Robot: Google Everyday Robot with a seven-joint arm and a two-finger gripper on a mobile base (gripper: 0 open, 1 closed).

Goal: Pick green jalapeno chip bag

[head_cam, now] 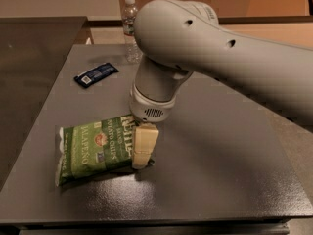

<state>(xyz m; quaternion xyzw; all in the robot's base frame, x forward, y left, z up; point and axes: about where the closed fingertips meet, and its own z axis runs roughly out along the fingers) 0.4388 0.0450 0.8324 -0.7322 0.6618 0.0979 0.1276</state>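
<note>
The green jalapeno chip bag (98, 148) lies flat on the dark table near its front left, label up. My gripper (143, 146) hangs down at a slight tilt from the big grey arm (205, 48) and sits at the bag's right end, low and touching or just over its edge. The arm's wrist hides the bag's top right corner.
A dark blue snack bar (96, 74) lies at the back left of the grey table (220, 170). A clear water bottle (130, 28) stands at the table's far edge. A second dark counter (34, 53) adjoins on the left.
</note>
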